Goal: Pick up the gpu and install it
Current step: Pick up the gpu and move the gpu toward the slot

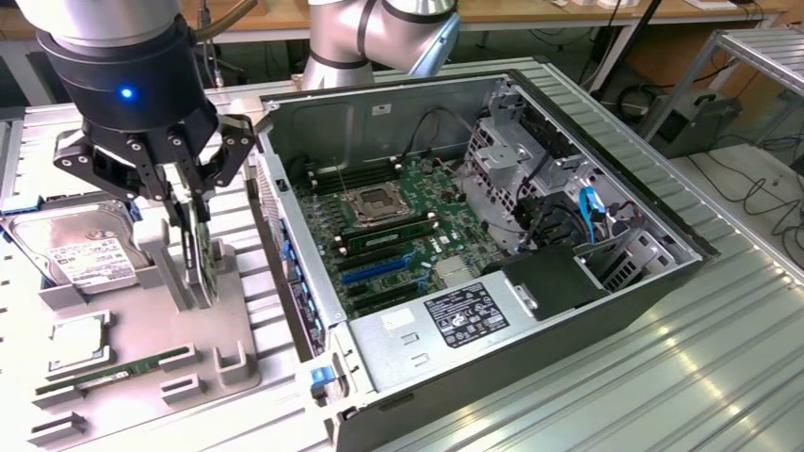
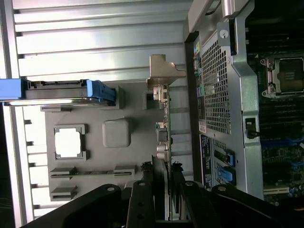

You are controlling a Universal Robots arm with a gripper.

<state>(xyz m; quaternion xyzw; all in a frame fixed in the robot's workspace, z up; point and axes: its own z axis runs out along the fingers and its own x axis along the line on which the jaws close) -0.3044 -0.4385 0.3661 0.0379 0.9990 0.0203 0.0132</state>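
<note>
The gpu (image 1: 191, 259) (image 2: 162, 128) stands on edge in its slot on the grey holder tray (image 1: 239, 330), and I've got it! My pincer (image 1: 188, 221) (image 2: 162, 167) is down over its top edge, one finger on each face, pinching the card between them. From my wrist I see it edge-on, with its silver bracket (image 2: 161, 73) sticking out at the far end, towards the ribbed metal table (image 2: 95, 38). Its lower edge is down among the slot posts, and I cannot tell whether it has left them.

Around it on the same tray: the hard drive (image 1: 70, 250) (image 2: 57, 92) with its white label and blue rails, just to the exterior view's left of the card. Nearer the camera lie the square processor chip (image 1: 78, 341) (image 2: 68, 142) and then the narrow green memory stick (image 1: 116, 370) (image 2: 90, 172).

Off to the exterior view's right, right beside the tray, the computer case (image 1: 616, 151) lies open. Its green motherboard (image 1: 390, 235) faces up, showing the processor socket (image 1: 377, 202) and the blue slots (image 1: 377, 268).
</note>
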